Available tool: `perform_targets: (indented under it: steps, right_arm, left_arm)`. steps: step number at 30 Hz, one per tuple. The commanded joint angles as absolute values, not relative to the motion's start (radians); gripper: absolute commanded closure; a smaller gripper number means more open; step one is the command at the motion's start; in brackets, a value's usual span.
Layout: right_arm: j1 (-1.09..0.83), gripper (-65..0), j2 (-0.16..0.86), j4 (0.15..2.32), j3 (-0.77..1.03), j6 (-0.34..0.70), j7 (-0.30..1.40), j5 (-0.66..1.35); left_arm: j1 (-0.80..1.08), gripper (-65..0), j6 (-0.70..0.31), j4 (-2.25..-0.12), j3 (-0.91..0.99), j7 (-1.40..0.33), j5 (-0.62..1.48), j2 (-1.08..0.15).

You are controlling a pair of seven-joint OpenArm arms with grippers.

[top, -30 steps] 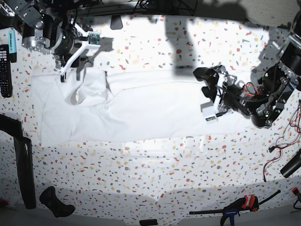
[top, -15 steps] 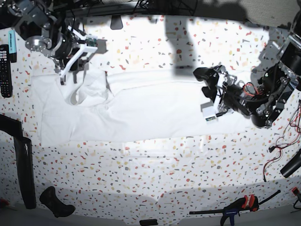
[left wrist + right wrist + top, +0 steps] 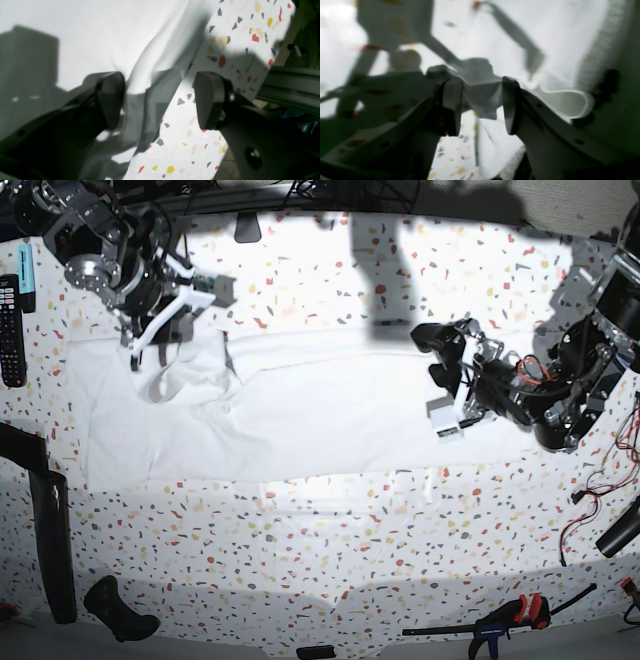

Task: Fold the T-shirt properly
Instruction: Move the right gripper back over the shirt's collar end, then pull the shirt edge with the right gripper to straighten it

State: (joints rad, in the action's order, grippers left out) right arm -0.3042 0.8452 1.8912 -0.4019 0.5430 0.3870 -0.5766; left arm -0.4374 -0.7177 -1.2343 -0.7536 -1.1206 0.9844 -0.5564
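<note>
1. White tabletop with coloured terrazzo speckles [image 3: 330,560] fills the base view; a black remote control [image 3: 10,330] lies at its far left edge.
2. At upper left, the right gripper [image 3: 148,350] hangs over the shirt's bunched left end. Its wrist view shows the two dark fingers [image 3: 511,107] parted around a raised fold of cloth that sits in the gap; whether they press it I cannot tell.
3. The large plain white wrinkly cloth T-shirt [image 3: 300,420] lies flat across the middle of the table, long axis running left to right, with the ribbed collar [image 3: 602,47] and crumpled folds at the left end.
4. At the right end, the left gripper [image 3: 440,370] sits low over the shirt's edge. Its dark pads [image 3: 207,100] stand wide apart, one above cloth, one above bare table, grasping nothing.
5. A black-and-orange bar clamp [image 3: 510,618] lies near the bottom right edge.
</note>
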Motion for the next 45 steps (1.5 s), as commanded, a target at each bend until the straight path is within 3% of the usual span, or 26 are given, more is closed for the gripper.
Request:
perform_targets:
  steps: [1,3,10,18,23,35,45]
  right_arm:
    - [-0.296,-22.7,0.863,1.904,-0.393,0.53,0.385,-0.584]
    - [-0.297,-17.8,0.863,1.902,-0.393,0.533,0.381,-0.583]
    - [-0.296,-17.6,0.863,1.858,-0.393,0.609,0.364,-0.539]
    - [-0.296,-0.5,0.861,1.832,-0.393,0.606,0.362,-0.546]
    - [-0.294,0.0,0.862,1.846,-0.393,0.592,0.418,-0.514]
    - [-0.29,0.0,0.914,2.064,-0.39,0.34,0.68,-0.472]
    - [-0.12,0.0,0.905,1.991,-0.353,0.27,0.664,-0.307]
  left_arm:
    - [-0.446,-43.6,-0.698,-1.233,-0.754,-1.135,0.934,-0.562]
    - [-0.446,-43.6,-0.698,-1.233,-0.754,-1.135,0.935,-0.562]
    - [-0.446,-43.6,-0.698,-1.233,-0.754,-1.136,0.935,-0.562]
    - [-0.446,-43.6,-0.698,-1.233,-0.754,-1.135,0.934,-0.562]
    - [-0.446,-43.6,-0.698,-1.233,-0.754,-1.135,0.934,-0.562]
    - [-0.446,-43.6,-0.698,-1.233,-0.754,-1.136,0.934,-0.562]
    - [-0.446,-43.6,-0.698,-1.233,-0.754,-1.137,0.934,-0.562]
